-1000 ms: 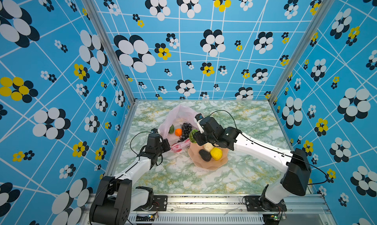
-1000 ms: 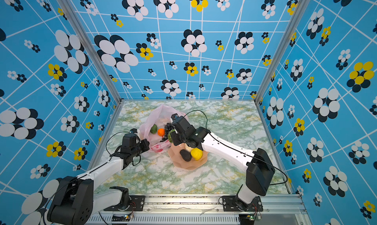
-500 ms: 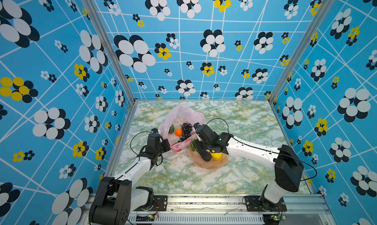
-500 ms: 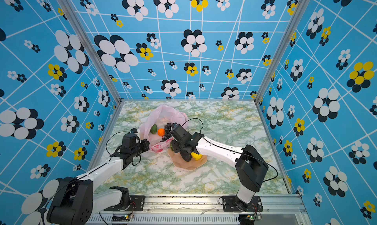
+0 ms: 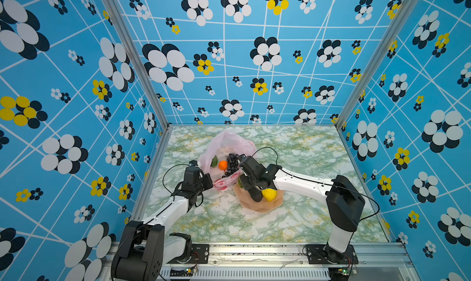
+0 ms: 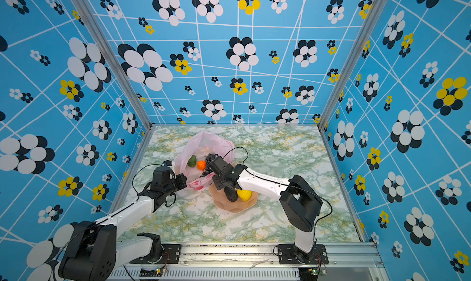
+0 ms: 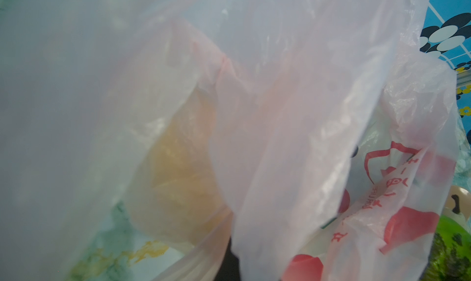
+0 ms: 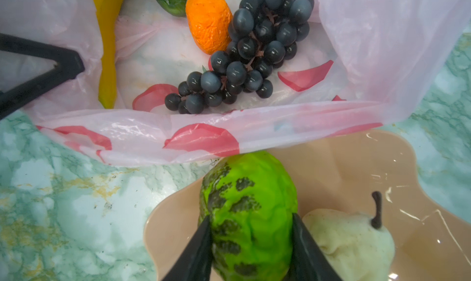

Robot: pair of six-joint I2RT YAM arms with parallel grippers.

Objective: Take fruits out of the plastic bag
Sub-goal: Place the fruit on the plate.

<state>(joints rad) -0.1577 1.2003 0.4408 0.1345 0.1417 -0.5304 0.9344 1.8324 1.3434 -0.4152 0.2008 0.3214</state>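
The pink plastic bag [image 5: 229, 144] lies open at the table's middle back. In the right wrist view it holds a dark grape bunch [image 8: 244, 55], an orange [image 8: 209, 22], a banana [image 8: 107, 50] and a dark green fruit [image 5: 214, 161]. My left gripper [image 5: 210, 184] is shut on the bag's near edge, and the bag's film [image 7: 254, 114] fills the left wrist view. My right gripper [image 8: 251, 216] is shut on a bright green, dark-patched fruit [image 8: 249, 211]. It hangs over the peach plate's [image 8: 344, 170] rim nearest the bag.
On the plate [image 5: 265, 207] lie a dark avocado [image 5: 255, 195], a yellow lemon [image 5: 269, 194] and a pale pear [image 8: 351, 239]. The bag's printed lip [image 8: 153, 137] lies against the plate's rim. Blue patterned walls close in three sides of the marbled table.
My right gripper has carried the green fruit from the bag's mouth toward the front and down over the plate's rim. The left arm and the bag have stayed put.
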